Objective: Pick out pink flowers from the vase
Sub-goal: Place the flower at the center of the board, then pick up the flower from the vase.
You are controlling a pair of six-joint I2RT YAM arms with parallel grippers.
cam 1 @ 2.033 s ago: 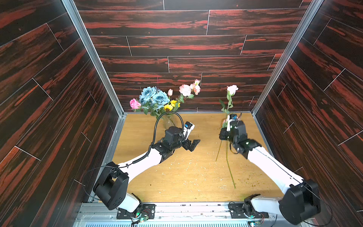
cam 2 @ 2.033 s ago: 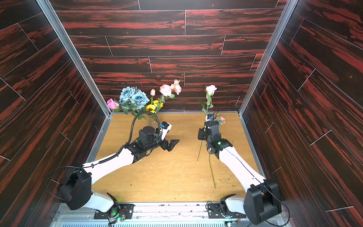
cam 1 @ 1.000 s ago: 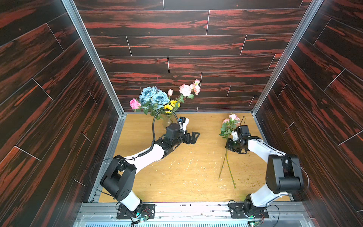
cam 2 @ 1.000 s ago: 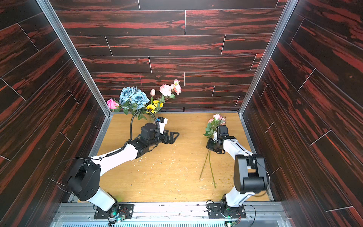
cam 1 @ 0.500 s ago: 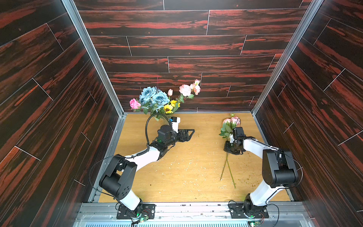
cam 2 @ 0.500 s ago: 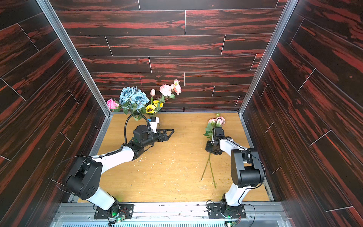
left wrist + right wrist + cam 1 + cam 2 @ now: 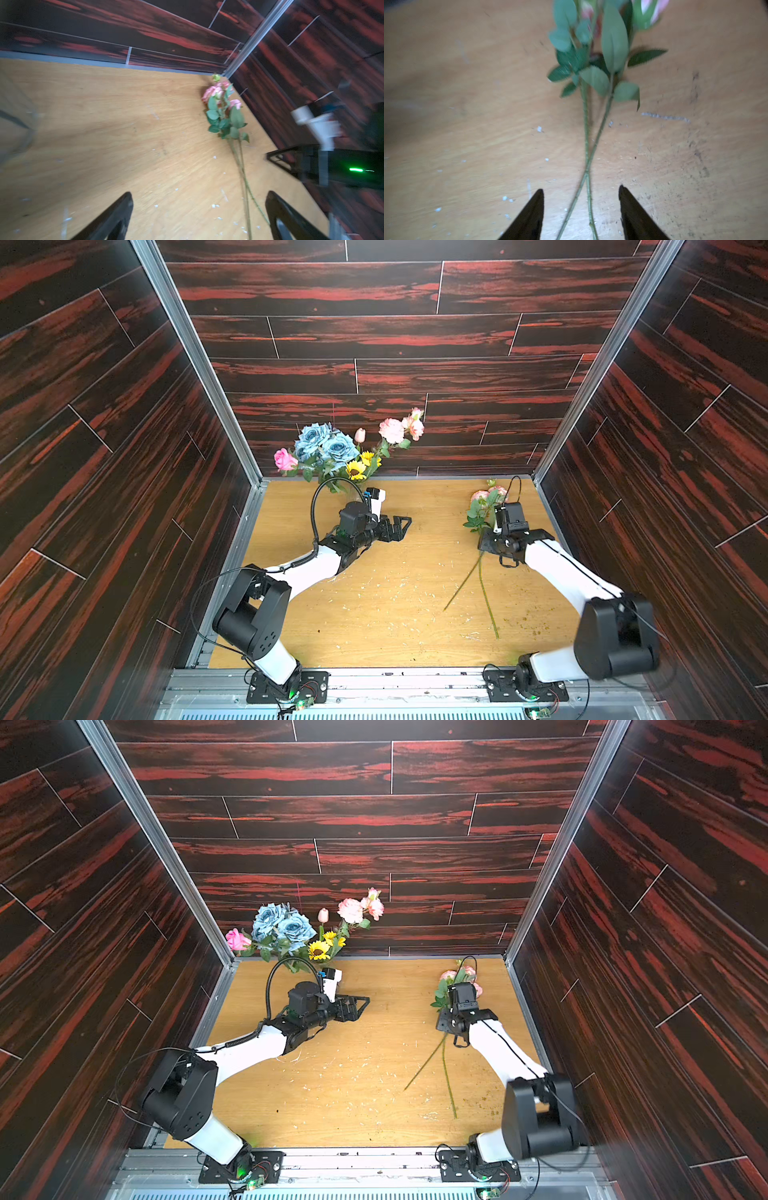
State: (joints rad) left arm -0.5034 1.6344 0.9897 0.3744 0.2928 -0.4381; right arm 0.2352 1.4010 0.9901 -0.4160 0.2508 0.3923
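In both top views the vase stands far left, mostly hidden behind the left arm. A pink spray, tulip bud and pink rose stand in it among blue roses and sunflowers. Two pink flowers lie far right on the table, under the right gripper. The left gripper hovers just right of the vase.

The left wrist view shows its jaws spread wide and empty.

In the right wrist view the jaws are parted on either side of the crossed stems, gripping neither.

This looks like the drop-off step. Next, an arm should reach the vase and pinch one thin pink stem without tipping the vase.
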